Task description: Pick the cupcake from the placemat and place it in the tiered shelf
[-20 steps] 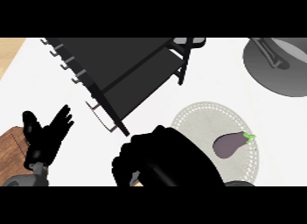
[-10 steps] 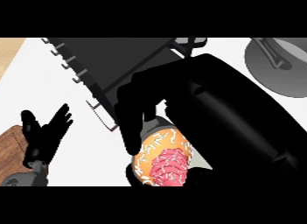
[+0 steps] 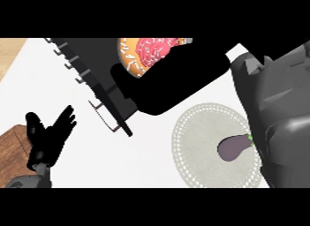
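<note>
The cupcake (image 3: pixel 148 52), orange-rimmed with pink frosting and white sprinkles, is up at the top of the head view, over the black tiered shelf (image 3: pixel 91 66). My right hand (image 3: pixel 173 84) is curled round its lower side and hides part of it. The grey right forearm (image 3: pixel 287 106) fills the right side. The round grey placemat (image 3: pixel 196 145) lies at the lower right, partly under that forearm. My left hand (image 3: pixel 50 137) rests open at the lower left, fingers up, apart from the shelf.
A purple eggplant (image 3: pixel 234 148) lies on the placemat's right half. A wooden board (image 3: pixel 7 152) sits at the lower left corner beside my left hand. The counter's left edge (image 3: pixel 4 62) runs along the upper left.
My right hand has carried the cupcake up from the placemat to above the shelf. The eggplant shows again. The left hand has not moved.
</note>
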Tool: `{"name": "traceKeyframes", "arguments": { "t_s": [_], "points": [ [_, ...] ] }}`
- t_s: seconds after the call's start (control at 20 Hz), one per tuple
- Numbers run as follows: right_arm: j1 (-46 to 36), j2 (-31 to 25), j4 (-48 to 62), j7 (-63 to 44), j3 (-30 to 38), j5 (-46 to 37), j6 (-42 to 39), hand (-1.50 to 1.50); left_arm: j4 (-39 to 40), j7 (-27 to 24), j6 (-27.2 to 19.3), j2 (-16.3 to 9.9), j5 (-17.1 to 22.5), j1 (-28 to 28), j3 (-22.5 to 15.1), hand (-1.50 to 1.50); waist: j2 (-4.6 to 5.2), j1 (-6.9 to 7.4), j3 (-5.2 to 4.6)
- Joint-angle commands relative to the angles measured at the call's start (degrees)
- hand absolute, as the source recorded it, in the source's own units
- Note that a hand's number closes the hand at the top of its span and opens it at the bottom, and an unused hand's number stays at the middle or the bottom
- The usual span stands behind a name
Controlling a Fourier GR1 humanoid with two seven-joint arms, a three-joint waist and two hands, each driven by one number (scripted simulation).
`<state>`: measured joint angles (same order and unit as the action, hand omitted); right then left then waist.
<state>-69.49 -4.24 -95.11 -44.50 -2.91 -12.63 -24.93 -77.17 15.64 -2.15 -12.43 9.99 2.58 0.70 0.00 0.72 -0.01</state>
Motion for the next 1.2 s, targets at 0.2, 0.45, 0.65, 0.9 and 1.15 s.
{"name": "traceKeyframes", "arguments": {
  "t_s": [0.2,0.45,0.65,0.9,1.15],
  "points": [
    [-8.01,-4.76,19.25,13.7,4.48,-0.62,-2.8,1.5,3.59,-0.87,1.85,-1.14,0.48,1.96,2.18,0.0,0.27,0.14,-0.05],
    [-9.63,-3.03,27.95,21.36,0.47,-6.11,-0.73,1.5,3.07,-2.71,0.55,1.43,-1.15,0.0,0.55,0.0,0.22,0.23,-0.05],
    [-12.42,-3.17,34.8,26.39,-0.01,-9.12,0.7,1.5,3.03,-0.17,1.62,0.55,0.13,1.6,1.69,0.0,0.21,0.21,-0.05],
    [-13.92,-0.94,44.57,33.2,1.13,-12.11,6.98,1.5,-1.74,2.39,0.32,0.69,-0.92,0.7,0.79,0.0,0.23,0.64,-0.02],
    [-11.68,0.49,49.22,40.12,-1.32,-16.63,12.09,1.5,-0.45,0.97,2.02,0.42,-0.26,-0.93,1.63,0.0,0.35,0.52,-0.04]
  ]
}}
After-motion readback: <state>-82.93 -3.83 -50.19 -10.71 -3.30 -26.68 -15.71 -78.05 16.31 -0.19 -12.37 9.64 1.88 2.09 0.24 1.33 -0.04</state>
